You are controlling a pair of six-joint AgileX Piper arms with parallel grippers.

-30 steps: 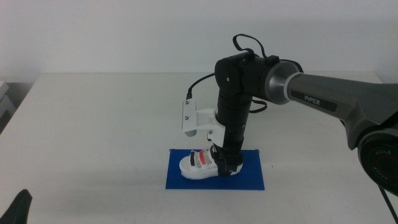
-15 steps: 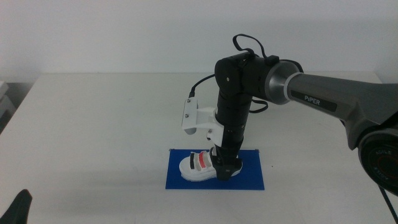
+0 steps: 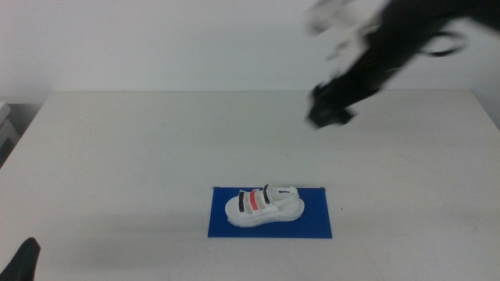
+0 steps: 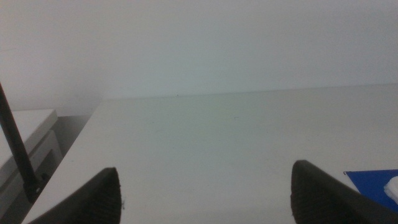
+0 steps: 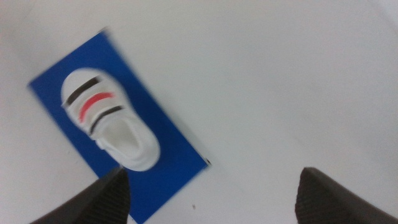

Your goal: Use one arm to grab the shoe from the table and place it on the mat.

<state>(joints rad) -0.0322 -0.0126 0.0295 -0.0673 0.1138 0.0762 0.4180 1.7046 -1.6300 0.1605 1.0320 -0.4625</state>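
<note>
The bench is shown bearing the mat, on which the shoe is set upright, so placement is judged done. The right gripper is held high, fingers spread; the left gripper is parked nearly as high, fingers spread.

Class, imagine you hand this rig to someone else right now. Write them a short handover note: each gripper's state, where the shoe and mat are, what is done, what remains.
Right gripper: open, empty, blurred in motion high above the table's far right part.
Left gripper: open, empty, waiting at the near left corner.
Shoe: standing upright on the mat, touched by nothing.
Done: shoe placed and released.
Left: only parking the right arm, it appears.
</note>
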